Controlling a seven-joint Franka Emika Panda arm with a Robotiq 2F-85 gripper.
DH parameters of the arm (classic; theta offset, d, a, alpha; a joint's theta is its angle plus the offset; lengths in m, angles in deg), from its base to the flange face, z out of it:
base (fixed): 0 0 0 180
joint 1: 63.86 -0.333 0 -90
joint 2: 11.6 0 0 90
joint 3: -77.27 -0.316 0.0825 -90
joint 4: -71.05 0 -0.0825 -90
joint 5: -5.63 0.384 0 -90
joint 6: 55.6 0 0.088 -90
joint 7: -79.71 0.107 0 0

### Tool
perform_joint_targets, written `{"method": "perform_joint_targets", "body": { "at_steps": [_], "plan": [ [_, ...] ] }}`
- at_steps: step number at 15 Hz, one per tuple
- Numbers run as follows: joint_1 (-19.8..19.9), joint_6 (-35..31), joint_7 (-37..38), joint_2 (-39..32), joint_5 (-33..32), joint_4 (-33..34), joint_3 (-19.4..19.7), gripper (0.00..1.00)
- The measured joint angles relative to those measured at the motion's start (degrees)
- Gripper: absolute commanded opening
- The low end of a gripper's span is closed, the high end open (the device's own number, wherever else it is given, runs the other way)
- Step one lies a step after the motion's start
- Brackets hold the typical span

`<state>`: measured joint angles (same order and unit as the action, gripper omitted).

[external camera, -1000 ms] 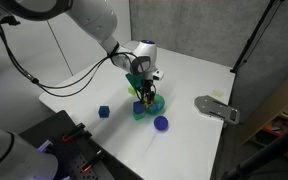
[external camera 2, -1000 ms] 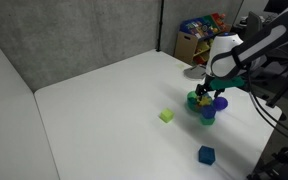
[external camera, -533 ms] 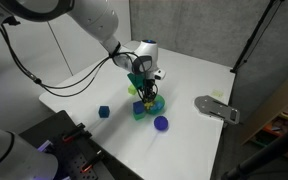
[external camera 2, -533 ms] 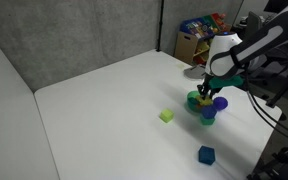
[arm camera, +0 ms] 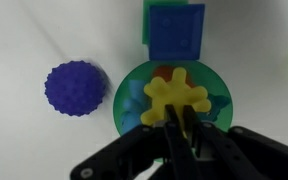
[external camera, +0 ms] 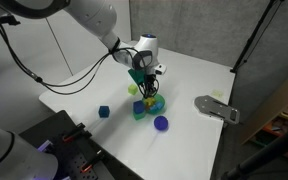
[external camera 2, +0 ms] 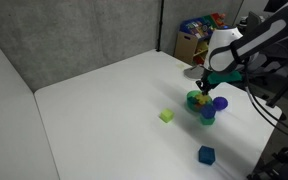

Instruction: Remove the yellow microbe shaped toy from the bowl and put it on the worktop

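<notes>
Yellow microbe shaped toy (arm camera: 176,94) over bowl (arm camera: 125,102), lower lobe hidden in pinching claw (arm camera: 180,128).

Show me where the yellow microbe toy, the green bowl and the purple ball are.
yellow microbe toy (arm camera: 176,95), wrist view, its middle.
green bowl (arm camera: 122,105), wrist view, left rim.
purple ball (arm camera: 75,88), wrist view, its centre.

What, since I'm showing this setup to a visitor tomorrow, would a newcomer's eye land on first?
Most striking in the wrist view is the bright yellow microbe shaped toy, pinched by the gripper with the green bowl right behind it. Next come the spiky purple ball beside the bowl and the blue cube, the ball on the white worktop and the cube on a green block.
</notes>
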<state>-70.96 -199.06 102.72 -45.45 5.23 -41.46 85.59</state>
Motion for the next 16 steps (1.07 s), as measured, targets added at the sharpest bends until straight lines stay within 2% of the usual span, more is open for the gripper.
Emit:
{"method": "perform_joint_targets", "body": {
  "at_steps": [7,16],
  "plan": [
    [-2.53,0.55,0.00,4.81,-0.04,0.04,-0.91,0.03],
    [-5.45,4.40,-0.04,9.54,0.54,-0.39,-9.20,0.03]
  ]
}}
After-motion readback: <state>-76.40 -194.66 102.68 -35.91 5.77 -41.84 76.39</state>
